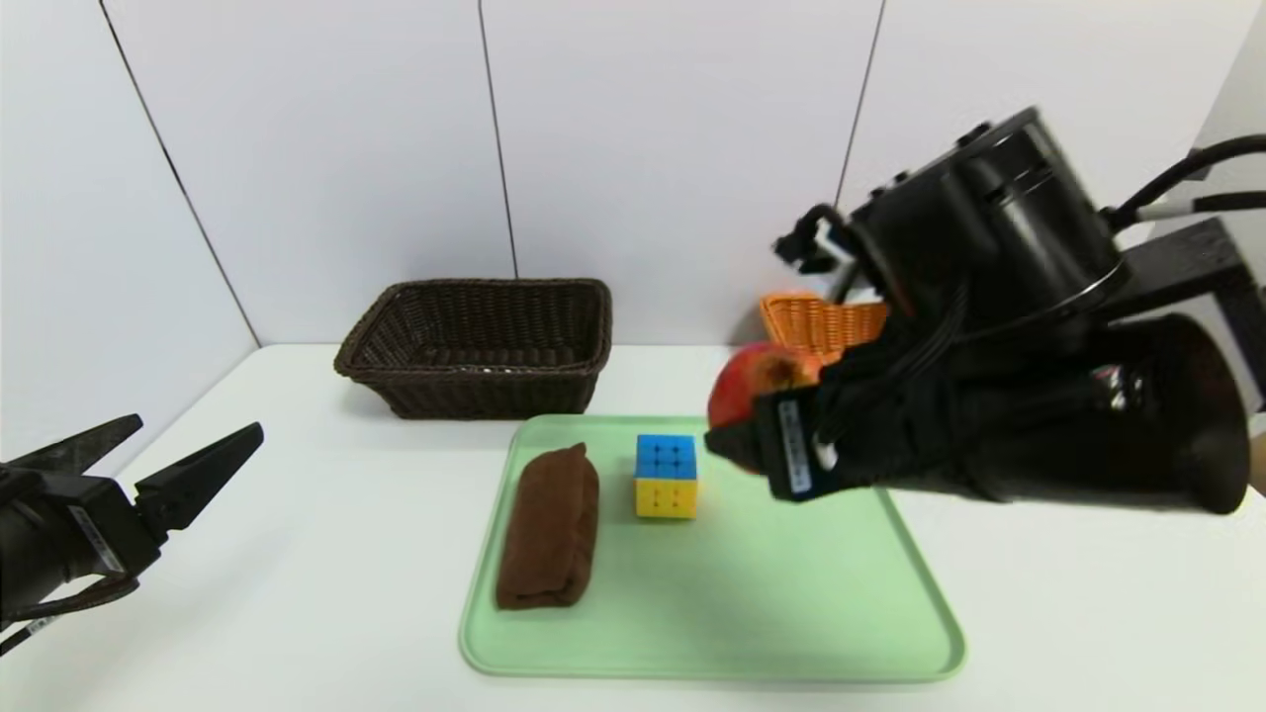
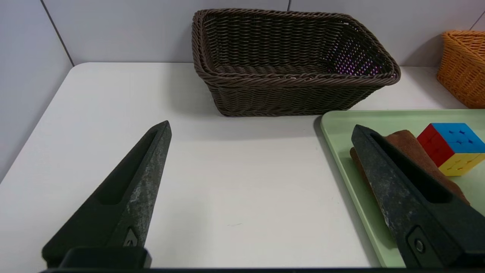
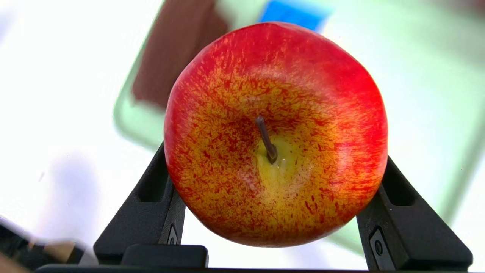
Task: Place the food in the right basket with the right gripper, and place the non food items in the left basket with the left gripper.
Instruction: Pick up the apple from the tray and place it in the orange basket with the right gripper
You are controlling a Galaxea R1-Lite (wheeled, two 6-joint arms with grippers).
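Well, the apple, round and glossy, its red skin streaked with yellow, is clamped between the fingers of the right gripper, raised above the green tray. Its stem end faces the right wrist camera. Beyond the tray's far edge, toward its right side, sits the orange wicker basket; beyond its far left corner stands the dark brown wicker basket, flared and rectangular. On the tray's left part lies a soft brown cloth bundle, its long axis running near to far, beside the smooth blue-and-yellow puzzle cube. Left of the tray, the left gripper hangs wide open and empty. A white label on the right gripper is unreadable.
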